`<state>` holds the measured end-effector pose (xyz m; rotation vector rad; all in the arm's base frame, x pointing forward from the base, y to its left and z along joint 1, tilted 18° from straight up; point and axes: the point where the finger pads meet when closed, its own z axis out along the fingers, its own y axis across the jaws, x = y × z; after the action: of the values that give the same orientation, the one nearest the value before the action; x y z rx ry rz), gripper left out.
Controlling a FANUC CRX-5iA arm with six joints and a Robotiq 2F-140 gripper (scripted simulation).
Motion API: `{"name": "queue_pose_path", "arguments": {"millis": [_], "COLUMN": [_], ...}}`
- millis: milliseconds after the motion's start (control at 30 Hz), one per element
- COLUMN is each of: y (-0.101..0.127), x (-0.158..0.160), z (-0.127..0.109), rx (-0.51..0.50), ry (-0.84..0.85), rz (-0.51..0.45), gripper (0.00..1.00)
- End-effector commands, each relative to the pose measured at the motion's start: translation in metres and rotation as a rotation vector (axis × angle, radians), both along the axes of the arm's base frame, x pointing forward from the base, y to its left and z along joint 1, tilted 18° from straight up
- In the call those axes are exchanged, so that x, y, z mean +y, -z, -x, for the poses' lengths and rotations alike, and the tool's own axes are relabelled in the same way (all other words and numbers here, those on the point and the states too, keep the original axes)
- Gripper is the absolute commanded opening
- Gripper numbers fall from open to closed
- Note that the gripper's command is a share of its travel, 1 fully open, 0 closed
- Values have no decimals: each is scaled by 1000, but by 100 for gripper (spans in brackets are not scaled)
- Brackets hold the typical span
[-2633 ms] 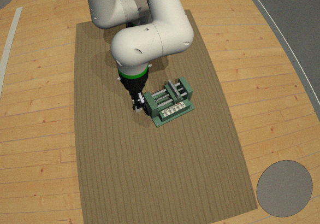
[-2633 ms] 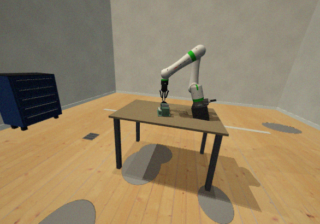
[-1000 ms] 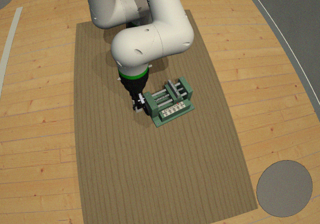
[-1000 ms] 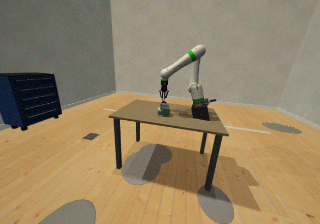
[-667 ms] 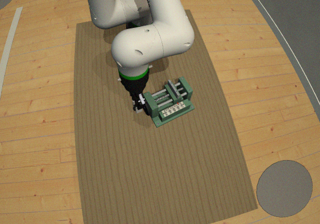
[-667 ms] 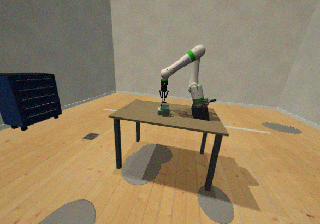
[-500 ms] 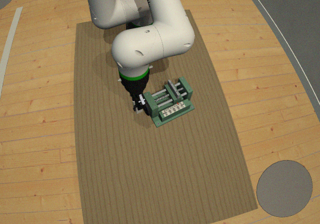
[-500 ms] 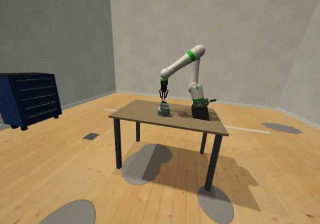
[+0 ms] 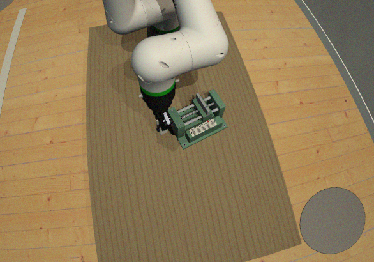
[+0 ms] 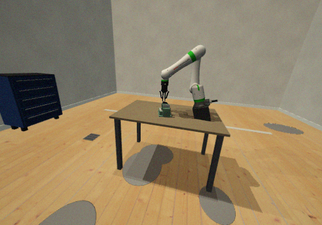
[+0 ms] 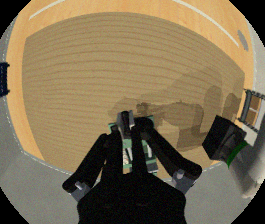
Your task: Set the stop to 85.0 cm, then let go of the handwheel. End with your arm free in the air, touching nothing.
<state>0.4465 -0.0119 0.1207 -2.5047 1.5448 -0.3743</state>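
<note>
Pinching, apparently, the dark handwheel (image 9: 171,129) (image 10: 165,103) (image 11: 144,123), tool (image 9: 164,125) (image 10: 164,101) (image 11: 126,116) pointing down, beside the green frame (image 9: 179,128) (image 10: 166,112) (image 11: 149,162).
</note>
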Motion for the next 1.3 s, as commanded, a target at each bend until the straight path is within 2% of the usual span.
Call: {"name": "queue_pose_path", "arguments": {"millis": [0, 800, 1267], "y": [0, 9, 27], "x": [1, 6, 8], "z": [-1, -15, -24], "rx": [0, 0, 0], "ry": [0, 0, 0], "rz": [0, 0, 0], "gripper": [4, 4, 4]}}
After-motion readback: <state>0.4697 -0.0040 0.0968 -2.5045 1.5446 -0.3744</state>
